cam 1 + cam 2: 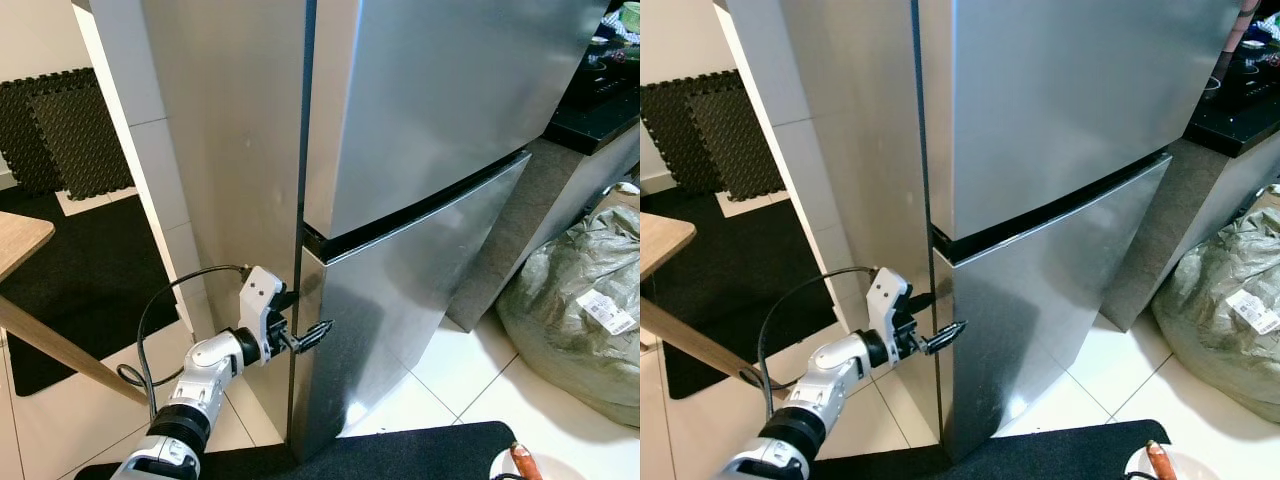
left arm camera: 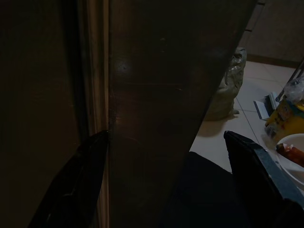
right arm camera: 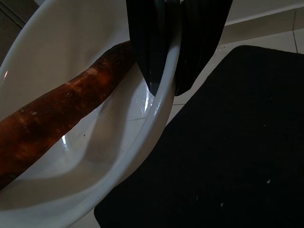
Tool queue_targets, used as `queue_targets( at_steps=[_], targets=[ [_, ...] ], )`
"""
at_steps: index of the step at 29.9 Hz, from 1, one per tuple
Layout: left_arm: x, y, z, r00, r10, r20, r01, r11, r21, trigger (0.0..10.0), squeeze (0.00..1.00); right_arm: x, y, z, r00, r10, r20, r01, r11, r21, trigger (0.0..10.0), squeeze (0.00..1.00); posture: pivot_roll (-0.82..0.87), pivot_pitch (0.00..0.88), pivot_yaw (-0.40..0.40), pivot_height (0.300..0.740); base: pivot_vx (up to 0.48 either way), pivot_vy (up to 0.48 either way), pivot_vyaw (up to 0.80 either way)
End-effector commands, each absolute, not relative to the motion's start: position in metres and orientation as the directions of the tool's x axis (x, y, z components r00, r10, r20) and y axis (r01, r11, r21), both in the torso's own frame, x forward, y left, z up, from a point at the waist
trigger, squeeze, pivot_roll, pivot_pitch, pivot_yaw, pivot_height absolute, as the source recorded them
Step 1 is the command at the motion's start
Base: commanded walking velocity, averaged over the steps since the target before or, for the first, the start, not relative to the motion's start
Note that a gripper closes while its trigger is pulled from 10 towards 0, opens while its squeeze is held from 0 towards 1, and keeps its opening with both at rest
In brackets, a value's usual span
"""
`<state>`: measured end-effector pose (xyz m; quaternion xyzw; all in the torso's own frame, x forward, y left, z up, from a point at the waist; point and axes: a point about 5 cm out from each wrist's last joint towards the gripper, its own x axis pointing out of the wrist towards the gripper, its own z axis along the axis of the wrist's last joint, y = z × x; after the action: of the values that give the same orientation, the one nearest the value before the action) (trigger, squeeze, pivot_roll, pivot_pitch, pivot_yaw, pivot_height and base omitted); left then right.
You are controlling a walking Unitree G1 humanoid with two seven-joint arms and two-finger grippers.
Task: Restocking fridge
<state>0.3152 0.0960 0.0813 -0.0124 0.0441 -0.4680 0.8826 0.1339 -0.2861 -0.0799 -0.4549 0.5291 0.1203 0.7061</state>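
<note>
The right gripper (image 3: 164,88) pinches the white plastic bowl's rim (image 3: 156,118), orange carrot (image 3: 57,118) inside; left gripper (image 1: 305,335), fingers spread, straddles the closed steel fridge door's edge (image 1: 300,330). Restocking has barely begun.

My left gripper (image 1: 305,325) straddles the fridge's lower door (image 1: 400,330) edge, doors shut. A wooden table (image 1: 20,245) crowds my left, a sack (image 1: 575,310) my right.

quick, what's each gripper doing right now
Left gripper: open, fingers either side of the lower fridge door's edge.
Right gripper: shut on the white bowl's rim; a carrot lies inside.
</note>
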Motion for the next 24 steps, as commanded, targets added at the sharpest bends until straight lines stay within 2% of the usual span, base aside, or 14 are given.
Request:
queue_targets(
  at_steps=[1,24],
  targets=[
    [0.297,0.0656,0.0683,0.394,-0.914,-0.092,0.907,0.403,-0.12,10.0,0.0,0.1336,-0.2864,-0.0798,0.414,-0.316,-0.854,-0.639,0.567,-0.52,10.0,0.0,-0.12,0.035,-0.038,0.74,0.0,0.0,0.0],
    [0.2924,0.0614,0.0745,0.345,-0.937,-0.056,0.927,0.35,-0.132,10.0,0.0,0.1344,-0.2868,-0.0794,0.416,-0.317,-0.852,-0.636,0.568,-0.522,10.0,0.0,-0.13,0.032,-0.039,0.74,0.0,0.0,0.0]
  ],
)
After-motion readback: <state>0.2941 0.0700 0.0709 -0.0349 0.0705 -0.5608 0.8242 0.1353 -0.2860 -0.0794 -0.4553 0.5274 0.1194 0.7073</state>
